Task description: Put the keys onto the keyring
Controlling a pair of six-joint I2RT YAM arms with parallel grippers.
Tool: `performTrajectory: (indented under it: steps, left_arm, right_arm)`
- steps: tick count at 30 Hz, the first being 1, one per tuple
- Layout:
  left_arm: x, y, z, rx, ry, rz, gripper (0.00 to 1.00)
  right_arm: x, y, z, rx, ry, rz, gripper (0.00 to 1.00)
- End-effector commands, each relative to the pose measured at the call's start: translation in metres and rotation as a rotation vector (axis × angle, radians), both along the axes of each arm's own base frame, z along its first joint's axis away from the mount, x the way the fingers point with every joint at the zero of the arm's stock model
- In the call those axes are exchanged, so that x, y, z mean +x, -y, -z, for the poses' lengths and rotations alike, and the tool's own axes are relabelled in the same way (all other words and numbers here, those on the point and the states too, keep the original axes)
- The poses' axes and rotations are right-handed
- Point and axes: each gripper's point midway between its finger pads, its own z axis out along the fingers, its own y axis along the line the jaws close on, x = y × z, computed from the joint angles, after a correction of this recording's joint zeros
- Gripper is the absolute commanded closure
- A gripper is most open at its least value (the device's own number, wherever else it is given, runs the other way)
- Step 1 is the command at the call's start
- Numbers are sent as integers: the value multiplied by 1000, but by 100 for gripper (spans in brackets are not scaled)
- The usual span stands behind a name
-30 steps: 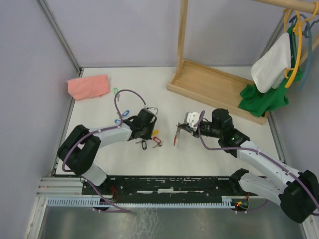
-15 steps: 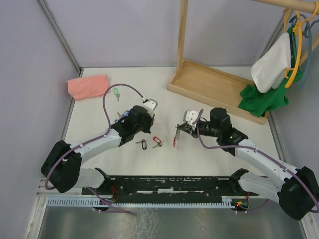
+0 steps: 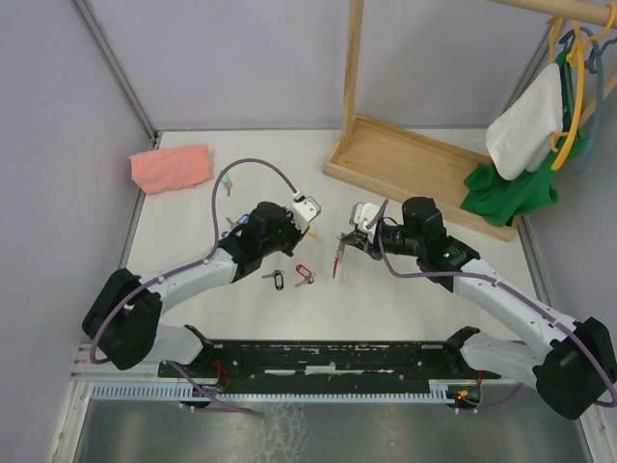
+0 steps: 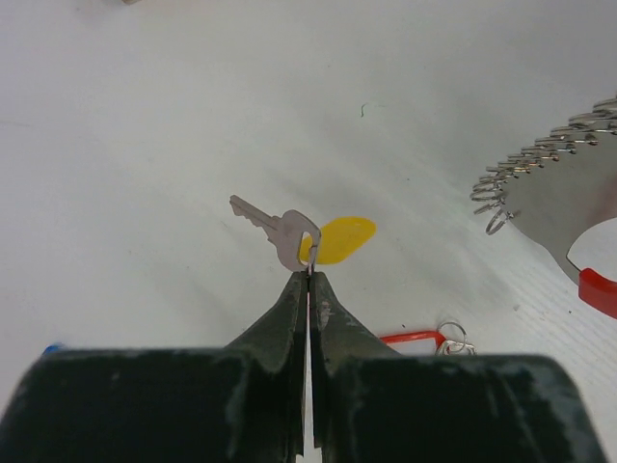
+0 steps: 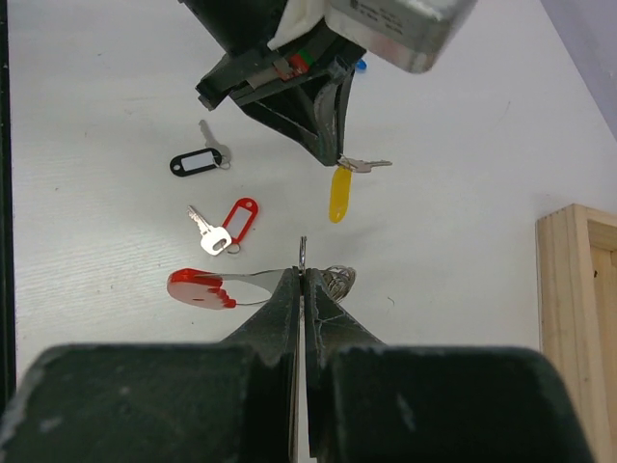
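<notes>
The left end effector (image 4: pixel 308 275) has moved right, closer to the other one; it pinches the yellow key (image 4: pixel 289 234); the right end effector (image 5: pixel 303 273) holds the keyring (image 5: pixel 241 286) tight, near that key, above the surface (image 5: pixel 96 87).

Lighting bright and even across my white tabletop (image 4: pixel 145 116); source diffuse, from overhead. Shadows faint, soft-edged. Mild sheen on the yellow-tagged key (image 4: pixel 289 236), no harsh glare. Both wrist views blur along the bottom, where my own jaws loom dark. Overhead view sharp.
</notes>
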Motion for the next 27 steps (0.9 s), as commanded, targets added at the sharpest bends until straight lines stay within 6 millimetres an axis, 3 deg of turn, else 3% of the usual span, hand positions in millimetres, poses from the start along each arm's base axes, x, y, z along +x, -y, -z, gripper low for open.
performTrajectory:
  steps: [1, 4, 7, 16, 20, 23, 27]
  left_arm:
    - [-3, 5, 18, 40, -184, -24, 97]
    - [-4, -12, 39, 42, -300, -216, 97]
    - [-8, -22, 53, 75, -379, -303, 97]
    - [-1, -22, 94, 116, -466, -380, 97]
    - [2, -18, 98, 106, -469, -389, 88]
    - [3, -23, 89, 84, -435, -408, 79]
    - [0, -25, 80, 39, -410, -411, 74]
  right_arm:
    - [13, 4, -13, -8, 11, 77, 99]
    - [19, 10, -7, -13, -21, 143, 99]
    - [23, 14, -4, -18, -33, 190, 99]
    - [24, 15, -1, -19, -54, 203, 99]
    - [24, 15, 2, -25, -60, 204, 99]
    - [23, 14, 2, -22, -61, 199, 99]
    - [22, 13, 0, -14, -63, 191, 99]
